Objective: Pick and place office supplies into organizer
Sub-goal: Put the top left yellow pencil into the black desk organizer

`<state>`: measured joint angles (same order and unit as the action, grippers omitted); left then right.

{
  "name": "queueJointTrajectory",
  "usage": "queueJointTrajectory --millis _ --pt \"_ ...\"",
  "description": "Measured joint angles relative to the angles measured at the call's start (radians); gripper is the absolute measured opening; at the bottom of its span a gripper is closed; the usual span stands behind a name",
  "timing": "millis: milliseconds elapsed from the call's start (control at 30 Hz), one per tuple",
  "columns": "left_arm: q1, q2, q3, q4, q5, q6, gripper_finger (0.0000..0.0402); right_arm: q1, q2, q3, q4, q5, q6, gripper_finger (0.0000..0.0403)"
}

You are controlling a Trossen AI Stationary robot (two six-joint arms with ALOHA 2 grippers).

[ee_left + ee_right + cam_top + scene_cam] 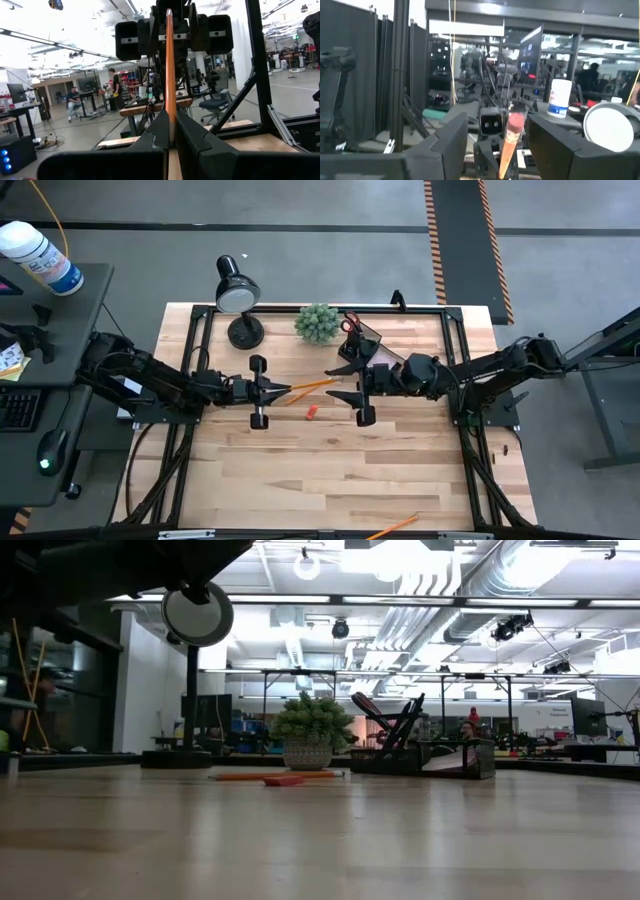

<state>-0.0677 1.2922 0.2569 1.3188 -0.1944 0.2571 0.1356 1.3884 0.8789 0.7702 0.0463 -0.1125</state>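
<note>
Pencil point(312, 386), thin orange stick, pinched in left claw point(283, 391); right claw point(345, 388) gapes around its tip.

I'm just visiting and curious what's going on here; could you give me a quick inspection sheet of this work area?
Surface: wooden table, mostly bare.
Job's things: orange pencil held off the table between both arms; organizer at the back with scissors in it; another pencil at the front edge.
Clutter: desk lamp, green plant ball, small red piece.
Grippers: left gripper shut on the pencil; right gripper open around its other end.
Cables: nothing seen on the table.
Surroundings: side desk with white bottle; people far off.
</note>
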Motion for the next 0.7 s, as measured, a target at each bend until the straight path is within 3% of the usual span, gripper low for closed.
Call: queueJointTrajectory --millis 600,700 --pt "0.001 0.001 0.000 -0.006 -0.005 0.000 0.0000 0.000 0.000 0.009 -0.074 0.008 -0.004 0.0020" --pt "0.002 0.001 0.000 -0.006 -0.005 0.000 0.0000 -0.001 0.000 0.010 -0.078 0.008 -0.025 0.0017"
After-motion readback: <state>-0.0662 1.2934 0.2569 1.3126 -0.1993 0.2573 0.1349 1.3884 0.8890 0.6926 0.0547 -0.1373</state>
